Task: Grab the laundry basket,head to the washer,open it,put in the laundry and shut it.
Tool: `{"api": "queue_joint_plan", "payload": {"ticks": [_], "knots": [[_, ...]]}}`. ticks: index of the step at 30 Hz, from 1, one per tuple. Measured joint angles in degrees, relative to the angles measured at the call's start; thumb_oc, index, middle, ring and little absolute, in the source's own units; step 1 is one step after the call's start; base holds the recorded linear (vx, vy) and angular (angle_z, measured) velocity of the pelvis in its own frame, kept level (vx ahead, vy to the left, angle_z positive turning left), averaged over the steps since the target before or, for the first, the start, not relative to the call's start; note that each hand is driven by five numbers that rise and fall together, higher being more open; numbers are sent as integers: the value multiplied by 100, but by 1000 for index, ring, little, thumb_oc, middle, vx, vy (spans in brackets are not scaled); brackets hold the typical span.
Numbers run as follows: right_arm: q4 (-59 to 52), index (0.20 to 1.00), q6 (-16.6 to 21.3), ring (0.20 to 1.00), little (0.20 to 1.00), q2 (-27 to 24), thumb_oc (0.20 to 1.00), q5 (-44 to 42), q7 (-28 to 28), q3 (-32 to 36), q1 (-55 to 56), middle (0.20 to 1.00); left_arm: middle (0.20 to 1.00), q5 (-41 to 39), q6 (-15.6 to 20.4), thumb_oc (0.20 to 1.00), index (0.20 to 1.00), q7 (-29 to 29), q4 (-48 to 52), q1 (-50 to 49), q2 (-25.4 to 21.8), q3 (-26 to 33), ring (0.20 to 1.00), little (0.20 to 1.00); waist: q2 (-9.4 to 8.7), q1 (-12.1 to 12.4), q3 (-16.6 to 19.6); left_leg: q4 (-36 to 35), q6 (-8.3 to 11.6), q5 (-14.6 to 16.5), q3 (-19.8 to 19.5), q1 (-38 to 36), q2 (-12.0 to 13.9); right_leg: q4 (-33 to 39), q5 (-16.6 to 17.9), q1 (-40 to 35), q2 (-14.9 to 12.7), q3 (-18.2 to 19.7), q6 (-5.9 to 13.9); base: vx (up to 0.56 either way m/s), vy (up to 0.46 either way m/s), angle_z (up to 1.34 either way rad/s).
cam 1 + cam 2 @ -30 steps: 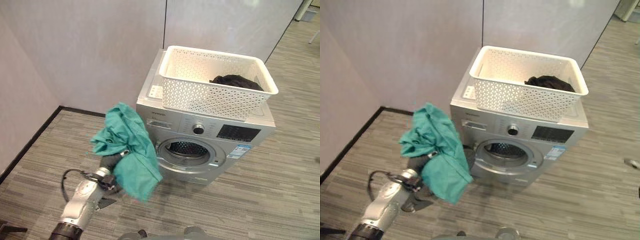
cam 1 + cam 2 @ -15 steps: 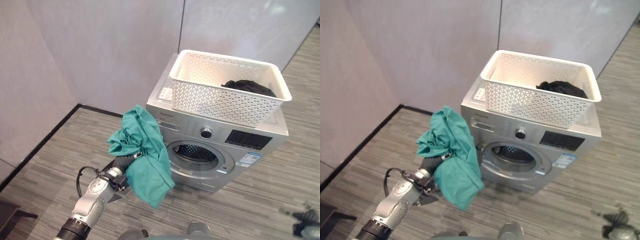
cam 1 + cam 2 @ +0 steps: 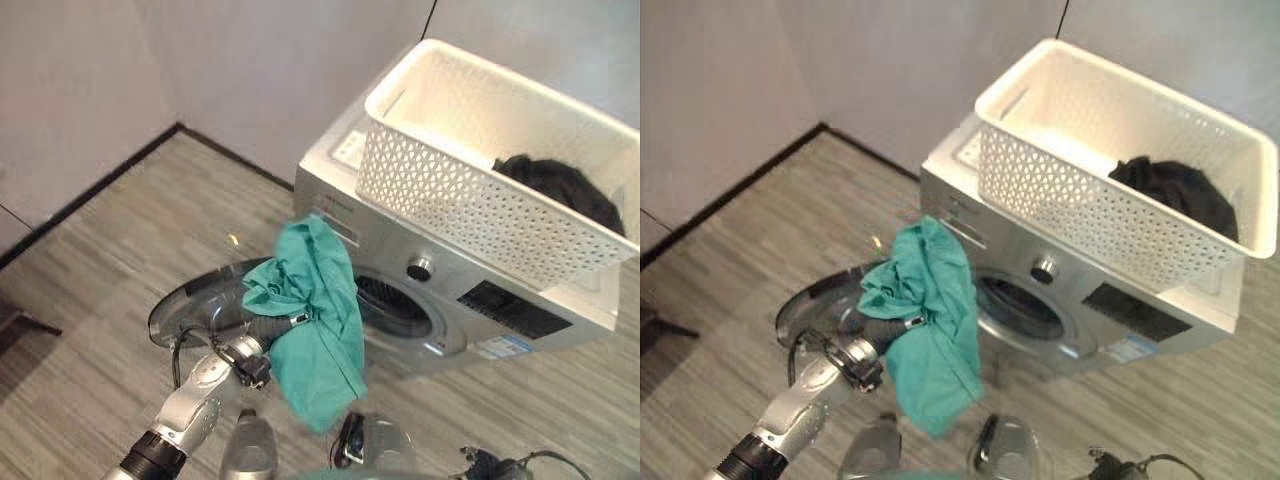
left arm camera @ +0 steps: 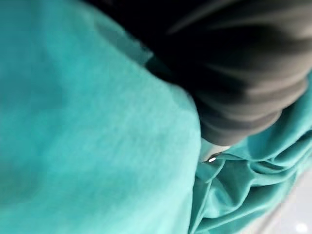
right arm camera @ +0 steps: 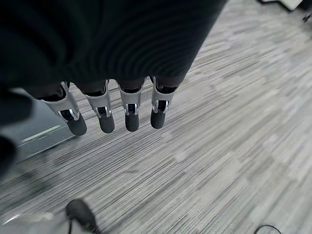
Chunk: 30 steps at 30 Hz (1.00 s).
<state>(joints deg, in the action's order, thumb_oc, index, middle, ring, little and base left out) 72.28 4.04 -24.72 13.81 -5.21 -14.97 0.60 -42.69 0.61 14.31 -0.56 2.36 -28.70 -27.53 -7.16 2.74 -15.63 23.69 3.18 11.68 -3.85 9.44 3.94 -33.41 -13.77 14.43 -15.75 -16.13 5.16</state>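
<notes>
Since the earlier frames the head camera has tipped down and moved in, so the whole scene has shifted: the silver front-loading washing machine [image 3: 440, 290] now fills the right of the view with less wall above it, and its round glass door [image 3: 205, 300], swung fully open sideways to the robot's left, shows where it was mostly hidden behind the left arm and the teal cloth before; the things themselves have not moved against each other. The teal garment [image 3: 315, 315] is still bunched over the left hand [image 3: 262, 330], hanging just in front of the left edge of the dark drum opening [image 3: 392, 305] and not yet inside it; the cloth covers the fingers, so whether they are clenched on it cannot be told (the left wrist view gives teal folds [image 4: 97, 126] pressed against the dark ribbed cover, no fingers). The white perforated laundry basket [image 3: 470, 190] sits on top of the washer, its far right end cut off by the frame, with a black garment [image 3: 560, 185] lying in its right part. The right hand [image 5: 114, 105] hangs over the grey wood-grain floor [image 5: 219, 146], fingers straight, holding nothing; the thumb is too dark to make out.
</notes>
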Motion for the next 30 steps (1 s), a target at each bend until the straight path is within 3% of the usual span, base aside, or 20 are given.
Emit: {"api": "queue_joint_plan", "payload": {"ticks": [2,6,10,13,17,20,23,24,30], "knots": [[68,1000,-22,1000,1000,-86,1000,-8,32,209,13,1000,200,0,2,200,200,4,35,56,59,-106,200,200,118,-34,-214,183,90,205,-1,167,-10,-141,-71,144,-31,59,40,-84,-17,-2],[49,1000,-29,1000,1000,-48,1000,-130,38,252,143,1000,200,8,-2,200,200,-4,-159,17,84,-103,200,200,102,-56,-380,115,98,183,123,198,-45,-64,43,285,-24,264,113,-98,-46,-18],[-230,1000,-21,1000,1000,-34,1000,-482,192,471,177,1000,200,50,12,200,200,-32,-526,99,216,-128,200,200,94,-206,-413,-14,86,35,164,412,-28,77,202,556,7,323,104,-94,-54,-9],[-538,1000,26,1000,1000,-1,1000,-916,280,475,58,1000,200,128,10,200,200,-275,-1578,397,623,-290,200,200,110,-399,-499,-308,153,-169,351,532,62,318,424,836,184,460,21,-108,-78,-29],[-559,1000,89,1000,1000,55,1000,-1362,331,467,34,1000,200,333,42,200,200,-553,-2101,829,953,-301,200,200,110,-660,-674,-447,180,-299,394,753,89,187,442,1188,215,476,-46,-66,-77,-5],[-592,1000,118,1000,1000,75,1000,-1530,376,467,19,1000,200,495,55,200,200,-831,-2578,1391,1153,-280,200,200,74,-702,-787,-443,199,-309,440,890,158,148,442,1396,299,530,-63,-34,-93,-15],[-869,1000,131,1000,1000,159,1000,-1665,388,353,24,1000,200,502,272,200,200,-1281,-3442,2188,1423,-2,200,200,-168,-951,-963,-509,324,-389,457,1076,327,138,456,1688,475,549,-142,-20,-171,-16],[-1081,1000,188,1000,1000,206,1000,-1793,385,163,18,1000,200,493,299,200,200,-1496,-4147,2676,1593,175,200,200,-268,-1069,-974,-602,400,-446,454,1179,429,163,479,1804,579,524,-180,5,-78,-13],[-1635,1000,248,1000,1000,238,1000,-2224,370,-164,5,1000,200,428,498,200,200,-2106,-4992,3841,1556,468,200,200,-571,-1389,-1044,-494,467,-513,393,1721,673,-65,458,2398,804,450,-331,-1,-72,-6]]}}
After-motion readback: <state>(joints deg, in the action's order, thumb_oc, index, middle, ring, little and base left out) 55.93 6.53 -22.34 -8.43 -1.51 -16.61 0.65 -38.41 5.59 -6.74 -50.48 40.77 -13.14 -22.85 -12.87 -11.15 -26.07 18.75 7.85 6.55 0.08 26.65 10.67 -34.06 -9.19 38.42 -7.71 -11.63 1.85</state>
